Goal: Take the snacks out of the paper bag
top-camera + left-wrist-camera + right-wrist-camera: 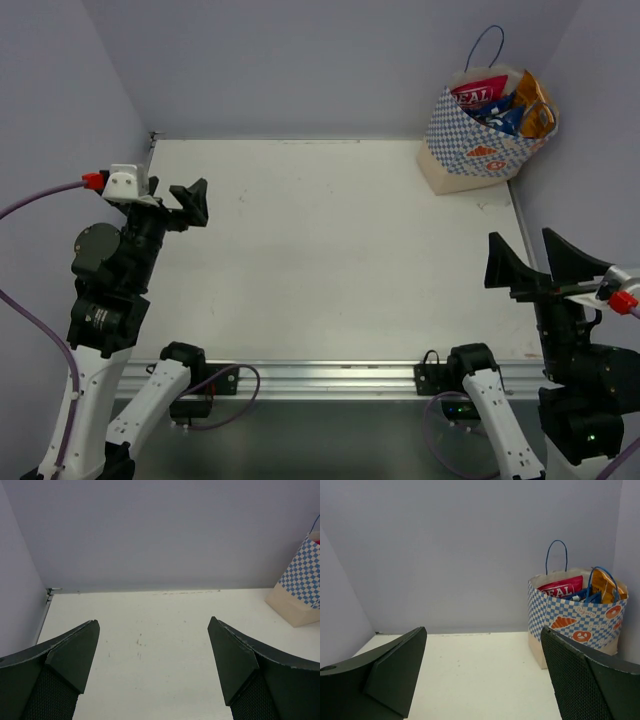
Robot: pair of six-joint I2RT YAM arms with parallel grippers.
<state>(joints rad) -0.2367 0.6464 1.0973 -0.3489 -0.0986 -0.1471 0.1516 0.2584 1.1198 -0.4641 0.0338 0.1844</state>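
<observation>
The blue-and-white checkered paper bag [478, 150] stands upright in the table's far right corner, its cord handle up. Snack packets stick out of its mouth: a pink-red one [477, 95], blue ones [500, 115] and an orange one [535, 110]. The bag also shows in the right wrist view [575, 622] with the pink-red packet [561, 588] and the orange packet [605, 587], and at the right edge of the left wrist view [302, 592]. My left gripper [190, 203] is open and empty at the table's left side. My right gripper [532, 262] is open and empty at the near right, well short of the bag.
Lavender walls close in the white table [320, 250] on the left, back and right. A metal rail [300, 375] runs along the near edge between the arm bases. The bag stands close to the right wall.
</observation>
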